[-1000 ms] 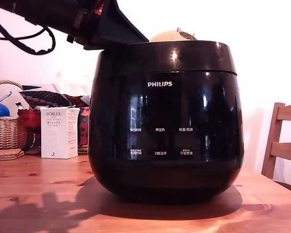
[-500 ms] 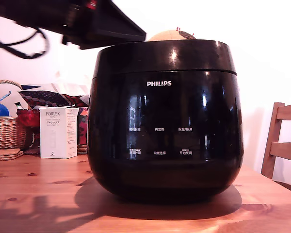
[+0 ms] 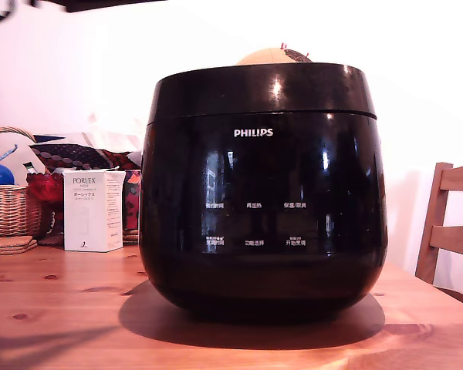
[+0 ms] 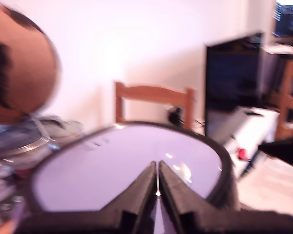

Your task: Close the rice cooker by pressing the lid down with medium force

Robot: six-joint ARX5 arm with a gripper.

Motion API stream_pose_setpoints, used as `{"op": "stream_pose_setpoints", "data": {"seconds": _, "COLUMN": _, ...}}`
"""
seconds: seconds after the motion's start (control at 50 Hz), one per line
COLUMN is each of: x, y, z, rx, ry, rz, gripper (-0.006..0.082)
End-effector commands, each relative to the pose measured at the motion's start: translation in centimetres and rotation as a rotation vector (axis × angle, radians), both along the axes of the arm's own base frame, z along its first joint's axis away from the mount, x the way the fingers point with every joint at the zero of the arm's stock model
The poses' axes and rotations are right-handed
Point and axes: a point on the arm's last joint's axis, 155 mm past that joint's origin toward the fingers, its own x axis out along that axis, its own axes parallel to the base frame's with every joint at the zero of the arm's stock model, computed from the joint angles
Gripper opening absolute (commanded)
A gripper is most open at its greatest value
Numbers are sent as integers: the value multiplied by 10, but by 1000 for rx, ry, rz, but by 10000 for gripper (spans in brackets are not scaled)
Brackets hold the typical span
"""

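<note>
Exterior view: the rice cooker (image 3: 264, 189) stands on the wooden desk (image 3: 62, 308), filling the centre of the frame. The lid (image 3: 262, 89) sits flat on the body, its seam running level across the upper front, so it appears shut; whether the latch has engaged cannot be told. At the left of the frame are a white PORLEX box (image 3: 93, 210) and a wicker basket (image 3: 8, 204); a chair (image 3: 447, 223) back shows at the right edge. Only a dark sliver of the arm is visible at the top left corner, well apart from the cooker.

Wrist view (blurred): the gripper (image 4: 157, 191) sits low in the centre of the frame, its fingers (image 4: 139, 195) clenched together with only a thin slit between them, grasping nothing, above the pale glossy top of the lid (image 4: 117, 165).

Judgement: the pressing step looks complete. The next move calls for clearing the arm away, or, if the latch is loose, one more centred downward press.
</note>
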Motion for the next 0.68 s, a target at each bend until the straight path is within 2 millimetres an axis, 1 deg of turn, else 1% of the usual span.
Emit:
{"op": "stream_pose_setpoints", "data": {"seconds": 0.0, "x": 9, "y": 18, "z": 3, "rx": 8, "ry": -23, "rz": 70, "gripper": -22}}
{"op": "stream_pose_setpoints", "data": {"seconds": 0.18, "x": 31, "y": 69, "z": 14, "rx": 6, "ry": -53, "rz": 261, "gripper": -22}}
{"op": "stream_pose_setpoints", "data": {"seconds": 0.32, "x": 41, "y": 106, "z": 23, "rx": -5, "ry": -73, "rz": 385, "gripper": -22}}
{"op": "stream_pose_setpoints", "data": {"seconds": 0.46, "x": 46, "y": 136, "z": 32, "rx": -16, "ry": -96, "rz": 484, "gripper": -22}}
{"op": "stream_pose_setpoints", "data": {"seconds": 0.66, "x": 46, "y": 169, "z": 44, "rx": -32, "ry": -131, "rz": 591, "gripper": -22}}
